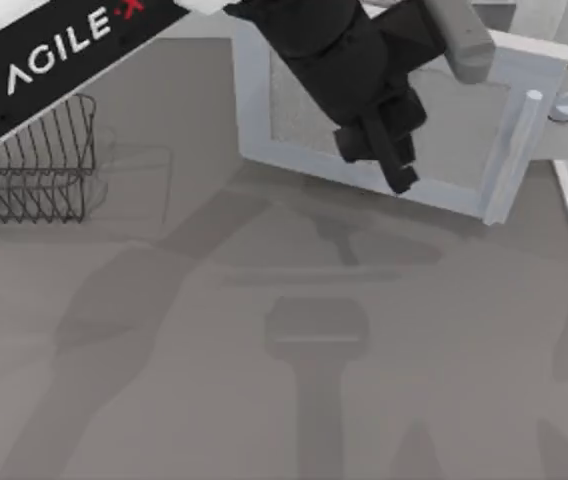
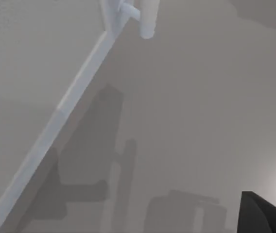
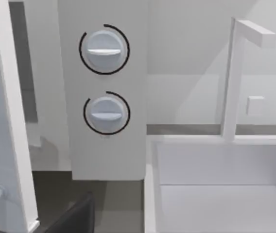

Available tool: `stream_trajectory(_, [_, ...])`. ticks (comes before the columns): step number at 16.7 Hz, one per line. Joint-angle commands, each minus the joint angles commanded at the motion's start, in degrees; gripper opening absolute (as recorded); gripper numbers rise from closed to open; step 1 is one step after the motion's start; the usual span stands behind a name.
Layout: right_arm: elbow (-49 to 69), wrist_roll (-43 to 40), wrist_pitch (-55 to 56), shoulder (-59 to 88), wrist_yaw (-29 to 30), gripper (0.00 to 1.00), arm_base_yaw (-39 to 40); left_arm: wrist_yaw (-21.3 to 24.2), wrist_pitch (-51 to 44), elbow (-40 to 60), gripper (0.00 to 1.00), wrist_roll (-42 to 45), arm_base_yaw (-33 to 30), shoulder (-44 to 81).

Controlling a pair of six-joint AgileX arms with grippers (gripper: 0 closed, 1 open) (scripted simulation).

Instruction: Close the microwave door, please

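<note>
The microwave door is seen at the top of the top view, right of centre, swung out from the cabinet so its speckled window faces up toward the camera; the bar handle runs along its right-hand edge, on posts. The door is judged a stiff, fairly heavy hinged panel w/ smooth, prob. slippery faces, so no pinch grip is called for: it can be pushed flat on the window face or frame, far from the hinge, or hooked by the handle.

The left claw is held over the window; its state cannot be told. In the right wrist view two dials and a sink basin are shown. A wire rack sits at the surface's left.

Writing: "AGILE·X" is read on the left arm. No other labels are legible.
</note>
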Motion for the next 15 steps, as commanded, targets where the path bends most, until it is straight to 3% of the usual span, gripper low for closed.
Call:
stream_trajectory(9, [0.0,0.0,0.0,0.0,0.0,1.0,0.0,1.25,-3.29,0.76,0.0,-1.07,-2.8,3.79])
stream_trajectory(15, [0.0,0.0,0.0,0.0,0.0,1.0,0.0,-0.74,-1.29,5.26,0.0,-1.93,-2.13,3.62])
